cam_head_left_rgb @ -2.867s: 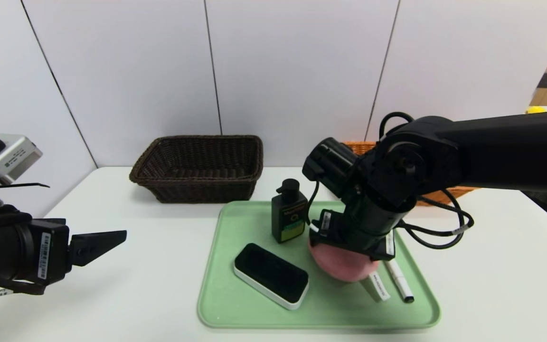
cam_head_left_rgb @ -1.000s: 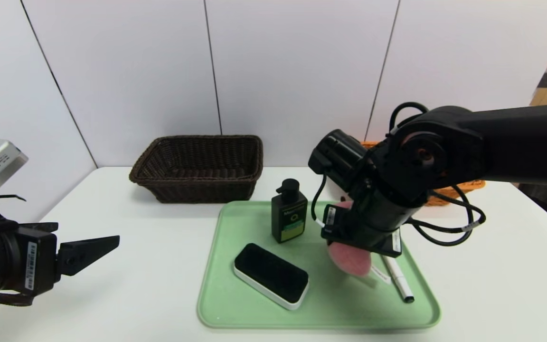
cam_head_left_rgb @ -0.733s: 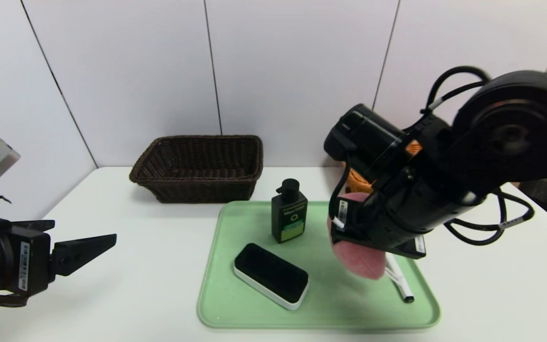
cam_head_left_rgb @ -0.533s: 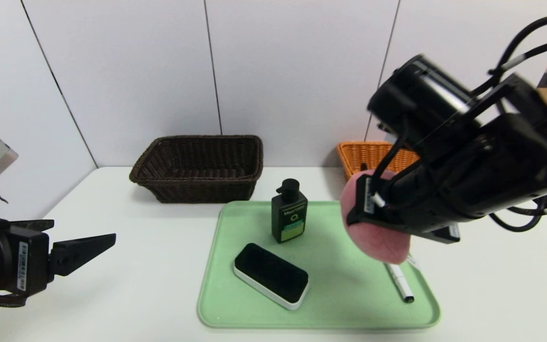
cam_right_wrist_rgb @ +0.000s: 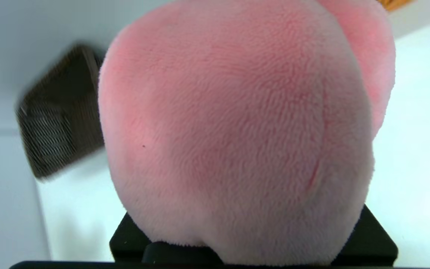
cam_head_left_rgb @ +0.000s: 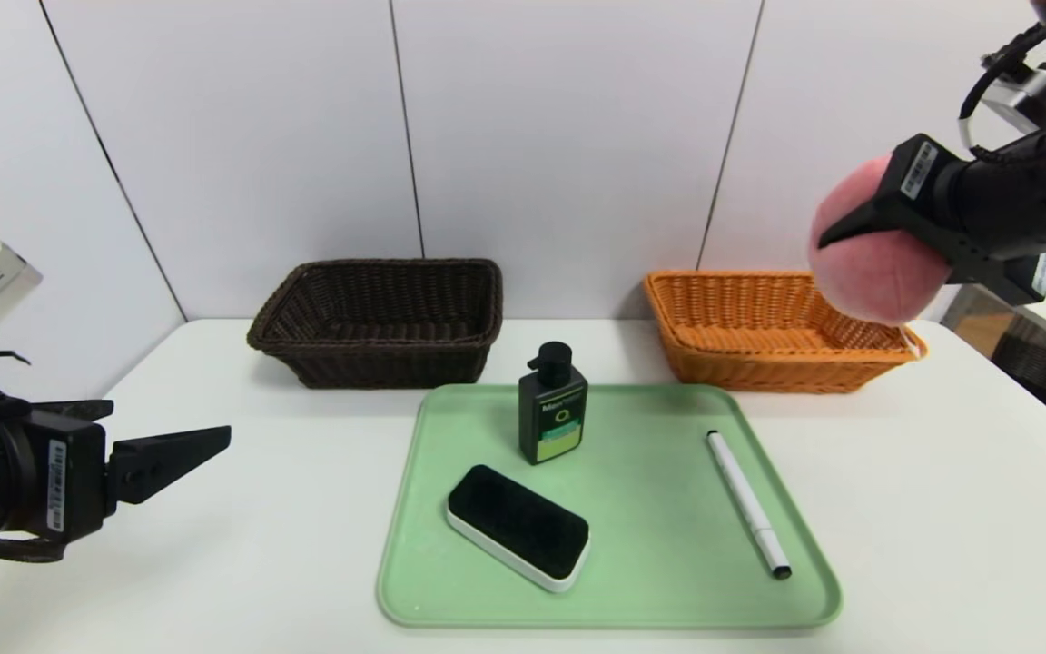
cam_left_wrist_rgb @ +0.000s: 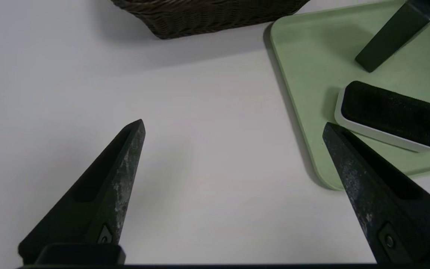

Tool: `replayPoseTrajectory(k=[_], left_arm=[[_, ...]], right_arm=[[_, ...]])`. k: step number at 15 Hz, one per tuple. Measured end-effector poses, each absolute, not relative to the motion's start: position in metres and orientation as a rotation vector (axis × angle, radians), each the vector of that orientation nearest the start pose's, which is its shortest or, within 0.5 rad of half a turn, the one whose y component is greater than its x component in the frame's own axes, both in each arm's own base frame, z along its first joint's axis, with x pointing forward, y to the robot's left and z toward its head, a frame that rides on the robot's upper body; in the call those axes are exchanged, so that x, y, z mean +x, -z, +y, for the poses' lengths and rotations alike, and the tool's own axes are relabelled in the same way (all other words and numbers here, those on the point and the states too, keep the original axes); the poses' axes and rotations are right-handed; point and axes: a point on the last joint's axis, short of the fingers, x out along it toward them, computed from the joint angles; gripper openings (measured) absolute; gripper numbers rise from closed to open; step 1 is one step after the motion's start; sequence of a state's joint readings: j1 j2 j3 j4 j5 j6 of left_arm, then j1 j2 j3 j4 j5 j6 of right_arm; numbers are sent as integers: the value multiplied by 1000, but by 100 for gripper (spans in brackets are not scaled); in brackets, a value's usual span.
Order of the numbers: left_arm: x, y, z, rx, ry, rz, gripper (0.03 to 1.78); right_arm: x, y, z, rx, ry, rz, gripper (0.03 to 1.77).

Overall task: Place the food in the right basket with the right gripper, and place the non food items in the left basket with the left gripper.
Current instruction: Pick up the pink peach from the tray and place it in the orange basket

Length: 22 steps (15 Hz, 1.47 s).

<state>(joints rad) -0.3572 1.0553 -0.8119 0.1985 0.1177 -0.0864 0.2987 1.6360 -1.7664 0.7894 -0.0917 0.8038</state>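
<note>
While the right end effector [cam_head_left_rgb: 859, 238] is clamped on the plush peach [cam_head_left_rgb: 868, 254], it hangs high at the far right, above the right-hand end of the orange basket [cam_head_left_rgb: 764, 331] and well clear of its rim. Peach fills nearly the whole right wrist view; jaws mostly buried in the fur there.

Step in hand, as I read it: carry of the food to the right basket, grip made, release not yet done. Next move calls for bringing the peach over the basket's middle, lowering w/o catching the wicker rim, then opening. Soft plush, so it should drop w/o bouncing out if let go low.

Left end effector [cam_left_wrist_rgb: 233, 130] is parked at the left edge of the white surface [cam_head_left_rgb: 260, 509], jaws spread wide, holding nothing, pointing toward the green tray [cam_head_left_rgb: 668, 581].

On the tray, non-food items untouched: pump bottle [cam_head_left_rgb: 553, 404] upright at the back, eraser [cam_head_left_rgb: 518, 527] lying flat in front of it, marker [cam_head_left_rgb: 748, 504] along the right side. Dark brown basket [cam_head_left_rgb: 378, 322] sits behind the tray's left corner; nothing visible inside.
</note>
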Motion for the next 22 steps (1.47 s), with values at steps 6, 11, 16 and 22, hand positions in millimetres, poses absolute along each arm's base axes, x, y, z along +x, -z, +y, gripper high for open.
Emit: replayPoseTrajectory(k=[6,11,16,22], left_arm=[[128,-245,-45,25,217,457,169],[128,-244,-45,26,217,462,169],[130,-244,-46,28,216,464,169],[133,-244,-47,29,214,471,169]], right_arm=[[334,-296,54,927,108,697,80],[380,-262,43,1035,190,719,80],[393,-244,35,1049,231,745,107],[400,-242,25,1063,245,711,142]])
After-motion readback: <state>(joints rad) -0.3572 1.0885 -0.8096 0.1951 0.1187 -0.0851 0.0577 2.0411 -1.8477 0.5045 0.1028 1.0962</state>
